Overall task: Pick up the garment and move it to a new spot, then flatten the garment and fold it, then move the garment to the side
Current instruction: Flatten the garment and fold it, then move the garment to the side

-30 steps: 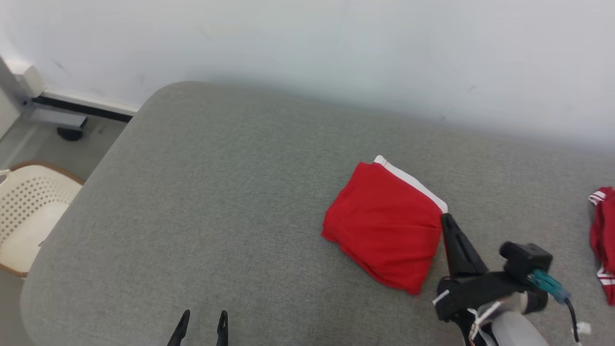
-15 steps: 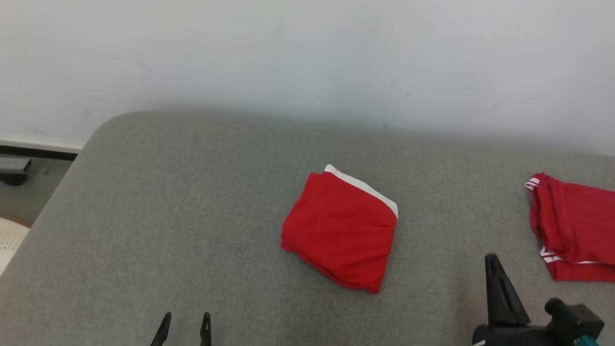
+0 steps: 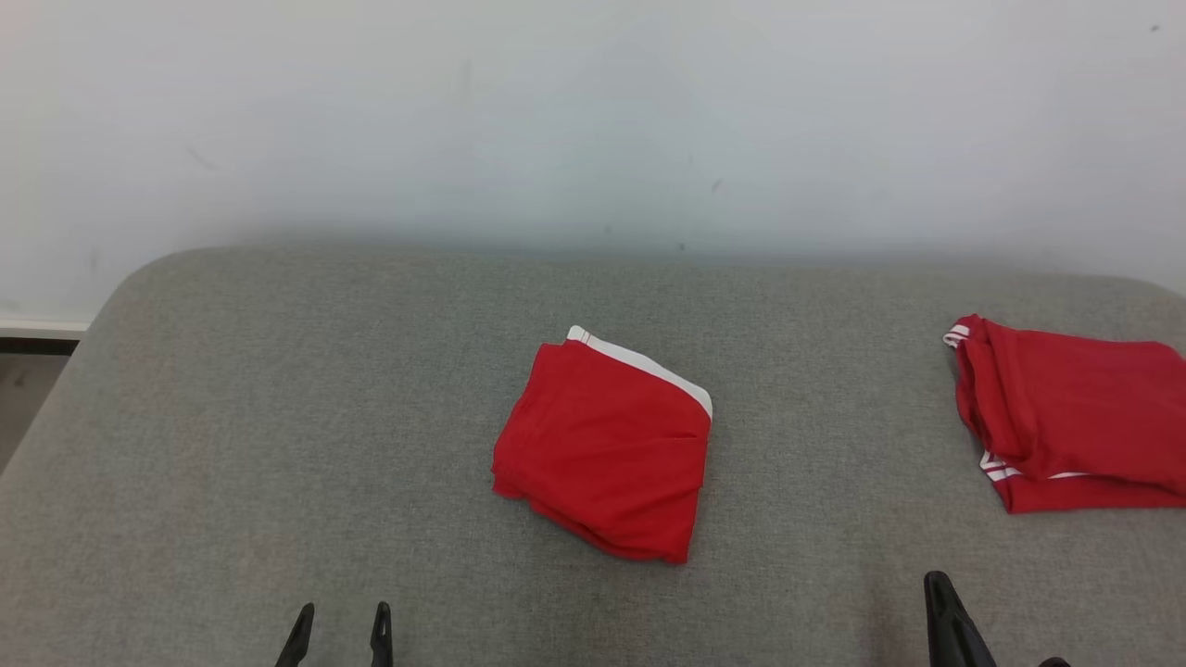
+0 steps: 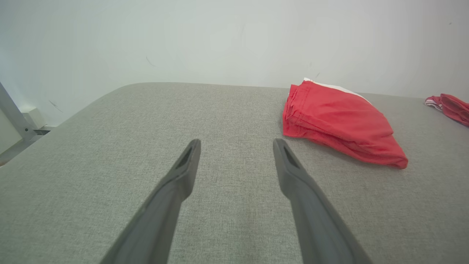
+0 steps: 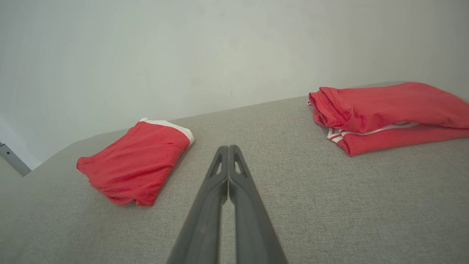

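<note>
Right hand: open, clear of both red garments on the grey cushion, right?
No: the right hand is shut, fingers together in the right wrist view. It is clear of the folded garment and the other red garment on the grey cushion.

A plain pale wall [image 3: 593, 111], evenly lit and faintly scuffed, rises behind a grey upholstered surface [image 3: 278, 417] with rounded far corners. Past its left edge, a white baseboard [image 3: 42, 326] meets grey floor [image 3: 14, 389].
</note>
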{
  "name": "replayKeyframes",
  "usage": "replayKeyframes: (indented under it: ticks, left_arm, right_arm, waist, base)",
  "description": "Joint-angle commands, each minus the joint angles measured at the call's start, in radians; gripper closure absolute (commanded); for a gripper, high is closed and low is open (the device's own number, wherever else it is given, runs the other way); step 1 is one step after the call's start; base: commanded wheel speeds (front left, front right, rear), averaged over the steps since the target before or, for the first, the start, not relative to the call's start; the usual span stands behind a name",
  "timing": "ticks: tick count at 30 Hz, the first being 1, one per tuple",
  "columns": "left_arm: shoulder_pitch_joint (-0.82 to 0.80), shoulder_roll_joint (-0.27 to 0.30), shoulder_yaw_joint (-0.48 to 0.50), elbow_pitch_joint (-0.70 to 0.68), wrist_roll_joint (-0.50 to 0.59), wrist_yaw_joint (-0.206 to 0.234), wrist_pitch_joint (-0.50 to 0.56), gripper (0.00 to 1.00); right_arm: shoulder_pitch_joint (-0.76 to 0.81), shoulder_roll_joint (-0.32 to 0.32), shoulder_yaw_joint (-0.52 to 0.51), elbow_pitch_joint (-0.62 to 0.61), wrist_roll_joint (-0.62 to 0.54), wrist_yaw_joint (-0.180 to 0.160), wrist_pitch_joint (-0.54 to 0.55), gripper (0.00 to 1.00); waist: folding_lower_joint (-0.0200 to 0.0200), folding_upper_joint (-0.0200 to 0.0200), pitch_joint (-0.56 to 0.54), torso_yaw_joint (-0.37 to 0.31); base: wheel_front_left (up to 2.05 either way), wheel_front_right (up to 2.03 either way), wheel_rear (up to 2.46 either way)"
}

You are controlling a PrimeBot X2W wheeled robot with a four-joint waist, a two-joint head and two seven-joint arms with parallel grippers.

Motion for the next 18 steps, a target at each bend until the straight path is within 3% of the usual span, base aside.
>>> replayKeyframes:
  ticks: [1,2,4,6,18]
  left_arm:
    - [0.017,0.001,0.007,-0.004,-0.002,0.001,-0.004,0.00]
    - [0.016,0.001,0.008,-0.004,-0.003,0.001,-0.004,0.00]
    - [0.017,0.001,0.008,-0.003,-0.003,0.001,-0.004,0.00]
    - [0.017,0.001,0.010,-0.002,-0.002,-0.001,-0.004,0.00]
    - [0.012,0.001,0.013,0.006,0.014,-0.007,-0.004,0.00]
  right_arm:
    - [0.016,0.002,0.001,0.005,-0.014,-0.002,0.000,1.00]
    - [0.017,0.002,-0.002,0.003,-0.001,-0.002,0.000,0.95]
    - [0.016,0.003,0.004,0.007,0.002,-0.002,0.000,0.55]
    - [0.010,0.003,-0.001,0.010,0.006,-0.002,0.000,0.02]
    - [-0.004,0.003,-0.031,0.038,-0.004,-0.002,0.000,0.00]
  waist:
    - [0.0001,0.0001,0.002,-0.009]
    - [0.0001,0.0001,0.003,-0.013]
    - [0.0001,0.0001,0.004,-0.018]
    - [0.0001,0.0001,0.006,-0.023]
    - [0.0001,0.0001,0.006,-0.026]
  base:
    - [0.00,0.00,0.00]
    - [0.00,0.00,0.00]
    - [0.00,0.00,0.00]
    - [0.00,0.00,0.00]
    - [0.00,0.00,0.00]
